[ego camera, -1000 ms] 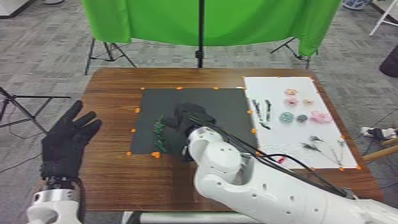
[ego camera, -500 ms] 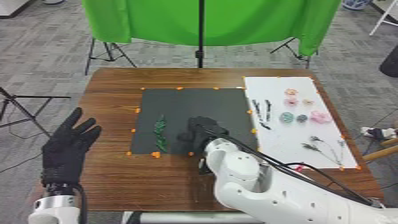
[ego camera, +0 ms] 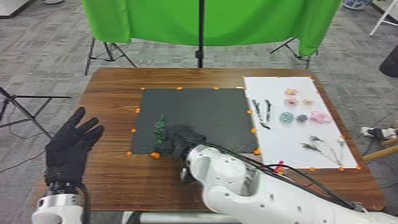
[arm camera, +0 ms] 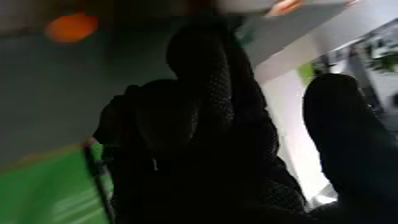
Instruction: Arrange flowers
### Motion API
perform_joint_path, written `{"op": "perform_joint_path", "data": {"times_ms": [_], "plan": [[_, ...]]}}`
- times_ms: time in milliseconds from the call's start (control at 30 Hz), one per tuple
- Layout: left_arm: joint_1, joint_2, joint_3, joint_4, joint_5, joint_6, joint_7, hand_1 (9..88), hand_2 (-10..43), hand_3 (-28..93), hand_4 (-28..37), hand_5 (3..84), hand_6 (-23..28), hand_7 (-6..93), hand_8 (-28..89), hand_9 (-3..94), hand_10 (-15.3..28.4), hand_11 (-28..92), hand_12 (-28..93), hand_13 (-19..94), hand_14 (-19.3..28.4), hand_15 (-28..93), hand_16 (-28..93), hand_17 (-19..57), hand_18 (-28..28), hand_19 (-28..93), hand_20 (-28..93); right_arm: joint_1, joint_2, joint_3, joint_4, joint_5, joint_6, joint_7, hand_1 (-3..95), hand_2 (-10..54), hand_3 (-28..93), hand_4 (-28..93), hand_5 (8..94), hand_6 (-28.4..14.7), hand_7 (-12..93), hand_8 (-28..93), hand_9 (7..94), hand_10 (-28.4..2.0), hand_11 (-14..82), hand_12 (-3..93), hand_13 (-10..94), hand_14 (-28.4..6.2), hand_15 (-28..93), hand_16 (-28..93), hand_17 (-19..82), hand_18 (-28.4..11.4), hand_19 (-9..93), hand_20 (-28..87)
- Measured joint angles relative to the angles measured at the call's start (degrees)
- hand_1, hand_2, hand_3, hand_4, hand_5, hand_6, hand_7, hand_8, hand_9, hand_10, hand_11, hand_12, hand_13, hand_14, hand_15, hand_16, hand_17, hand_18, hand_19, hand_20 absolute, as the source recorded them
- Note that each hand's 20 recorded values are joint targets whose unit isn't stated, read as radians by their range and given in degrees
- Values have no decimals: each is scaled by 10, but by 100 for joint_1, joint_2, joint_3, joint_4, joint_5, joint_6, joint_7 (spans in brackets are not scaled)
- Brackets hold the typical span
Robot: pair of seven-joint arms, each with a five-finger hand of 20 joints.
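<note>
In the head view my right hand [ego camera: 184,139] is over the black sheet's lower left part, right beside the green leafy sprig [ego camera: 161,131], which lies upright there. Whether hand and sprig touch, I cannot tell. Pink flowers [ego camera: 321,117], bluish-green flowers [ego camera: 286,117], dark twigs [ego camera: 258,111] and thin branched stems [ego camera: 312,147] lie on the white sheet [ego camera: 275,142]. My left hand [ego camera: 67,152] is at the table's left edge, open with straight fingers. The right wrist view shows my right hand [arm camera: 213,150] dark and close.
Orange markers [ego camera: 155,155] line the black sheet [ego camera: 200,102] on the brown table [ego camera: 111,182]. A small red thing [ego camera: 280,167] is beside the right forearm. A green cloth [ego camera: 151,20] hangs on a stand behind the table.
My right hand has come down the black sheet toward me, first rightward, then back left to the sprig's side. The left hand has dropped slightly toward me.
</note>
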State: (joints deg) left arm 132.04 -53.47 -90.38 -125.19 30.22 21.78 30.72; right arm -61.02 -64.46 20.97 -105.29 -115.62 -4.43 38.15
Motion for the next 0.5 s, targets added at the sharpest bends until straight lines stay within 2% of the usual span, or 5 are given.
{"op": "perform_joint_path", "data": {"times_ms": [133,300,400,500], "plan": [[-78,-36,9,26,43,-28,-69,227,59,838,-270,363,82,96,-84,356,206,274,111,242,280,609,-111,-81,273,574,57,131,-62,-265,46,34,201,15,214,132,750,-233,731,-46,141,-116,751,-185,467,206,687,-141,797,194,320,-258,931,349],[-124,-36,14,36,45,-35,-72,227,60,837,-270,363,82,97,-83,355,206,274,111,242,280,608,-111,-80,273,574,58,238,-95,-420,51,-46,246,162,203,130,746,-228,769,-50,149,-115,786,-179,456,204,720,-137,797,190,356,-268,932,380],[-120,-27,26,35,24,-26,-30,228,60,837,-270,363,82,96,-84,355,206,274,111,243,280,608,-111,-80,273,574,58,269,-67,-558,-19,-283,323,409,197,121,744,-222,832,-50,170,-113,837,-169,448,208,762,-125,794,198,402,-275,932,426],[-81,27,38,26,-44,-7,78,227,59,837,-271,364,82,97,-84,356,206,274,110,242,280,608,-111,-80,273,574,58,402,42,-943,-123,-712,659,839,197,119,743,-221,847,-49,177,-111,849,-169,445,211,772,-124,791,203,416,-276,932,436]]}}
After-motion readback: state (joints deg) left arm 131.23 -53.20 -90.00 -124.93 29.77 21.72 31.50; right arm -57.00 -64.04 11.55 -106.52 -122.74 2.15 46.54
